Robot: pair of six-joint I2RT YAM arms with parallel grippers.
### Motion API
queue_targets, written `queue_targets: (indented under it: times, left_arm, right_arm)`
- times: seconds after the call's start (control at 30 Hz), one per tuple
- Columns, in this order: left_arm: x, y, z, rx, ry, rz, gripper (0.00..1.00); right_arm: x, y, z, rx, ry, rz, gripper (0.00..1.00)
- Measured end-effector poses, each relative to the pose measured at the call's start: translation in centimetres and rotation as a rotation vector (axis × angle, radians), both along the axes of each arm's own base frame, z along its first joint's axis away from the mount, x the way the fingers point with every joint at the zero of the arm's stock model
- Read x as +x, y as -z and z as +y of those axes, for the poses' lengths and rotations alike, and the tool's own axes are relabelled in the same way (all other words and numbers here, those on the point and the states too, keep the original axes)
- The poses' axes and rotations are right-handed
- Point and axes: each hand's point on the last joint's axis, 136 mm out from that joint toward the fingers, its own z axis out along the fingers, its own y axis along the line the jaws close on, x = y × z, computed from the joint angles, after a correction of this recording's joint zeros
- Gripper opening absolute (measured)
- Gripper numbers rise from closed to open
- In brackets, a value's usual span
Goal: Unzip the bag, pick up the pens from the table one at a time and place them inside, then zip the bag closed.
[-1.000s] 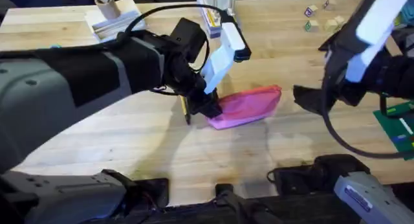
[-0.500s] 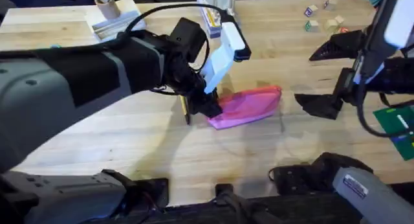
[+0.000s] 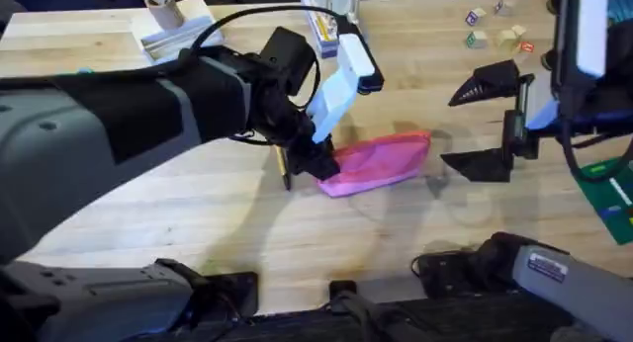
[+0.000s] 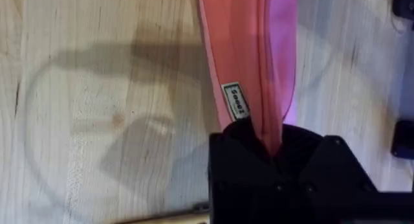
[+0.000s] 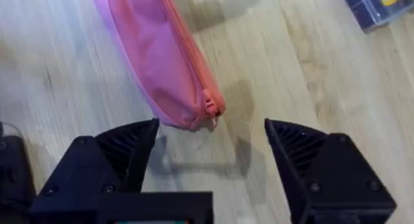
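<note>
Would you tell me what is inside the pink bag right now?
That cannot be seen: the bag looks zipped shut, its zipper pull at the end nearest the open right gripper. The left gripper clamps the other end.

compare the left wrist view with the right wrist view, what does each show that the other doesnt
Left wrist alone: the left gripper shut on one end of the bag, and a small white label sewn on the fabric beside it.

Right wrist alone: the right gripper open and holding nothing, its two fingers either side of the bag's far end, where the zipper pull sits at the tip of the closed zipper.

Both: the pink bag lying flat on the wooden table, each view taking in an opposite end of it.
</note>
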Motion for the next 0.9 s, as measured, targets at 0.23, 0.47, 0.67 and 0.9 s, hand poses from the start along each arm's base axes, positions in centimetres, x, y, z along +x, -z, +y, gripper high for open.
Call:
queue_targets:
  times: [0.23,0.47,0.67,0.9]
  left_arm:
    - [0.0,0.0,0.0,0.0,0.0,0.0,0.043]
    - [0.0,0.0,0.0,0.0,0.0,0.0,0.043]
    - [0.0,0.0,0.0,0.0,0.0,0.0,0.043]
    - [0.0,0.0,0.0,0.0,0.0,0.0,0.043]
  right_arm:
    - [0.23,1.07,-0.26,-0.02,-0.057,0.001,0.997]
    - [0.23,1.1,-0.26,-0.025,-0.071,-0.009,0.997]
    - [0.24,1.09,-0.26,-0.025,-0.072,-0.01,0.997]
    - [0.01,1.11,-0.16,-0.021,-0.073,0.0,0.998]
